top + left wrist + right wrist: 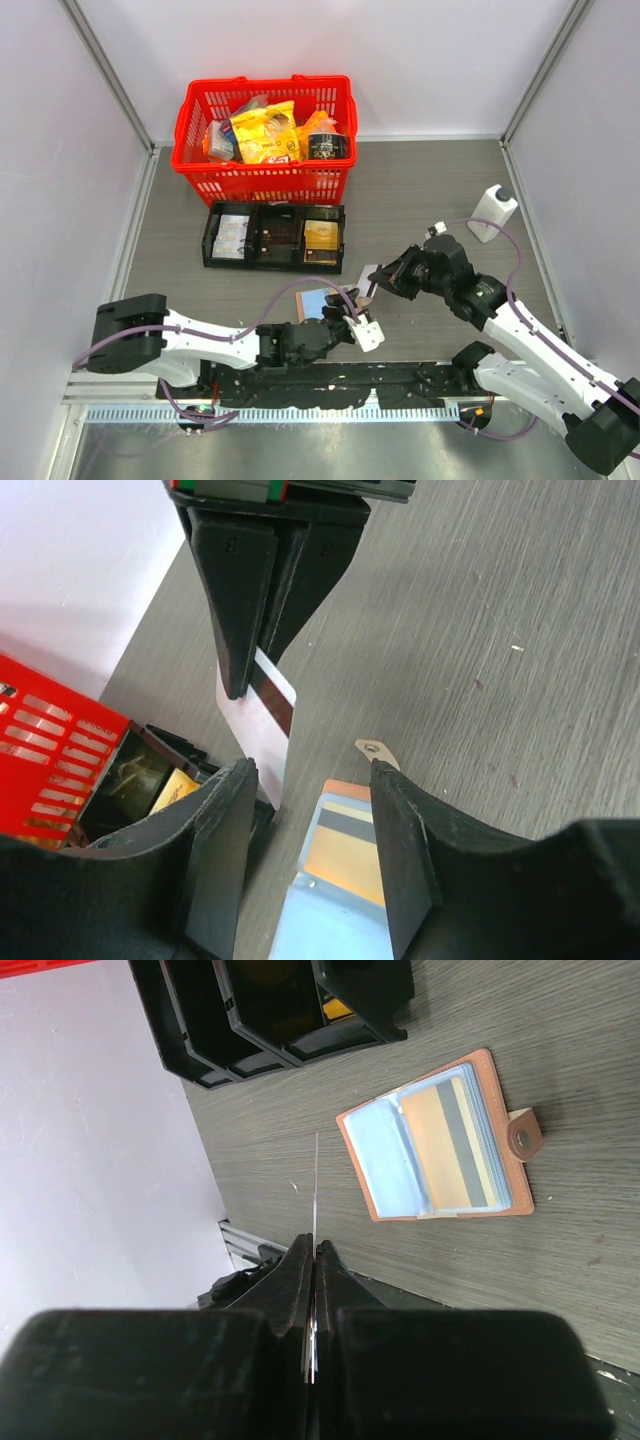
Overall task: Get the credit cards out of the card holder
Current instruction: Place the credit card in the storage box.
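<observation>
Since the top view shows my right hand (378,287) clenched on a pale credit card (369,272) that hangs clear of the open card holder (316,302), I judge the step in hand is passing that card to my left gripper. My left hand (345,315) sits over the holder's right end. The black tray (275,237) lies beyond, the red basket (265,135) farther still, and a white bottle (492,212) stands well off to the right. Bare surface (420,190) between tray and bottle leaves open room.

From the left wrist, its fingers (215,850) stand apart, released and grasping nothing, over the holder's end. A second card (345,855), gold-orange, sits inside. The pinched card hangs just ahead of those fingers, so I'd close them on it, then let go with the right.

From the right wrist, the card shows edge-on, squeezed tight. The holder lies flat, snap tab (523,1138) outward. The tray's wall is near.
</observation>
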`<state>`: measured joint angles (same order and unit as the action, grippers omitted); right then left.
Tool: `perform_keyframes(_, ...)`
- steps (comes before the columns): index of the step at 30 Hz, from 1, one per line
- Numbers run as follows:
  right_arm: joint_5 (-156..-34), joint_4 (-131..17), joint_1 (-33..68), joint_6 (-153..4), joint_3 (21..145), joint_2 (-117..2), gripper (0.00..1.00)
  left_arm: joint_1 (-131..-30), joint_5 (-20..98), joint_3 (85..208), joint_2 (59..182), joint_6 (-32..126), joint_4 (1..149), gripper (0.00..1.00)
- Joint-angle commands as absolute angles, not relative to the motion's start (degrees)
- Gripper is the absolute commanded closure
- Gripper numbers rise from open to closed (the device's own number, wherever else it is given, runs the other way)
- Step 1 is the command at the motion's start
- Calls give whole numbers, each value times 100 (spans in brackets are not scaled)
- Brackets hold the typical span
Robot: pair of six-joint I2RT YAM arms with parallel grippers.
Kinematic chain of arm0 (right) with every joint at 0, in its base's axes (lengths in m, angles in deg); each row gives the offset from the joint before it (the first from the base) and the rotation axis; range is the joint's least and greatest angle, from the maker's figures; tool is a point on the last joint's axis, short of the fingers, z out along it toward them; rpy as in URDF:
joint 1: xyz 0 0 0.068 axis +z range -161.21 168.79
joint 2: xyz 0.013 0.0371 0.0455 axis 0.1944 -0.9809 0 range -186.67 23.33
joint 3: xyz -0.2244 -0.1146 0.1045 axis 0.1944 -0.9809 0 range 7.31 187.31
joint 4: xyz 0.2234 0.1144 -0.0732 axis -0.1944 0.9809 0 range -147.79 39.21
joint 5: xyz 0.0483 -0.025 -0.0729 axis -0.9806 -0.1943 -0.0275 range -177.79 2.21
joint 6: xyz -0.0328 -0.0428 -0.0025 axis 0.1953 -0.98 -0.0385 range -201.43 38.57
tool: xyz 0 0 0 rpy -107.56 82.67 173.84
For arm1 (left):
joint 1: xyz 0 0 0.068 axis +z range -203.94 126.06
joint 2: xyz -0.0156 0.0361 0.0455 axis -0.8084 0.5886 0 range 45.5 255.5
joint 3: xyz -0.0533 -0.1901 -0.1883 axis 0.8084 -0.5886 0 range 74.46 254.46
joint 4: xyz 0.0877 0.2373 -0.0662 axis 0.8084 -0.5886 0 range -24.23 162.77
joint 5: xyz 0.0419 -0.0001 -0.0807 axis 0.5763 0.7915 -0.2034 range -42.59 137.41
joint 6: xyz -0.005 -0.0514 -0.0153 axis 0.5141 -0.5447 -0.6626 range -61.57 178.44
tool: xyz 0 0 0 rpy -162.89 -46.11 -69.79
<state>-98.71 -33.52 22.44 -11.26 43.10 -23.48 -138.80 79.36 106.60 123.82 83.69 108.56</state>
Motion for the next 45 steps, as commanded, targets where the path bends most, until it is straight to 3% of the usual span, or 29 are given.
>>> perform_keyframes(1, -9755, -3441, 2272, -936, 4396, -2194, 99, -13919, 8142, 10962, 12591, 8673, 11689, 50)
perform_keyframes(10, -9755, -3450, 2272, -813, 4247, -1992, 99, -13919, 8292, 11155, 12996, 8823, 12102, 61)
perform_keyframes(13, -9764, -3441, 2272, -787, 4229, -1991, 99, -13919, 8336, 11190, 13040, 8849, 12216, 70)
perform_keyframes(18, -9711, -3441, 2272, -743, 4202, -1956, 99, -13919, 8380, 11208, 12979, 8727, 12182, 99)
perform_keyframes(19, -9693, -3467, 2272, -743, 4194, -1930, 97, -13919, 8397, 11190, 12944, 8648, 12112, 100)
perform_keyframes(20, -9667, -3511, 2272, -751, 4193, -1921, 95, -13919, 8406, 11190, 12891, 8543, 12050, 100)
perform_keyframes(24, -9326, -3512, 2272, -997, 4255, -1833, 60, -13911, 8590, 11234, 12601, 7999, 11383, 100)
perform_keyframes(26, -9097, -3476, 2272, -1243, 4395, -1842, 51, -13876, 8643, 11234, 12356, 7656, 11014, 100)
perform_keyframes(35, -8394, -3231, 2263, -2867, 5125, -2097, 38, -12866, 7766, 11278, 10809, 5407, 8309, 100)
perform_keyframes(45, -8322, -3134, 2272, -4424, 5099, -2263, 35, -10283, 5956, 12094, 9700, 4271, 5249, 99)
